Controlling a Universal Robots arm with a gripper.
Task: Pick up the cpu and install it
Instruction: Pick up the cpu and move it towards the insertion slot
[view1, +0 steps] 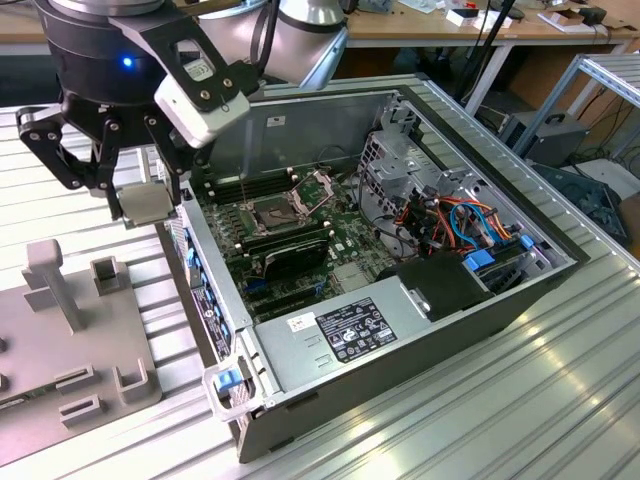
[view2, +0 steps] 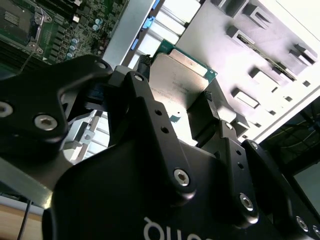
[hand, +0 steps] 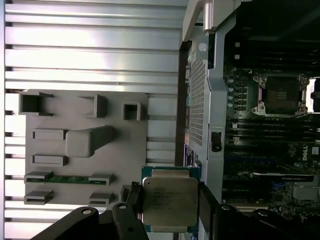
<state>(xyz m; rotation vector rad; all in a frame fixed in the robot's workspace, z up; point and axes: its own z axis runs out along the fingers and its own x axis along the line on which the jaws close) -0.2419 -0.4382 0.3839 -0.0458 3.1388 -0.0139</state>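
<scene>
step: carry, install not yet done | gripper (view1: 150, 202) pinching the cpu (hand: 170, 200) by two opposite edges | cpu in the air, between grey holder tray (view1: 60, 340) and computer case (view1: 470, 330) wall, well apart from the empty socket (view1: 272, 212) | judged: seating needs chip level and square to socket

This looks like a robotics lab or workshop: an open computer case (view1: 330, 400) lies on a ribbed metal table (view1: 520, 420) beside a grey parts holder (view1: 60, 360), with cluttered wooden benches (view1: 420, 33) at the back.
</scene>
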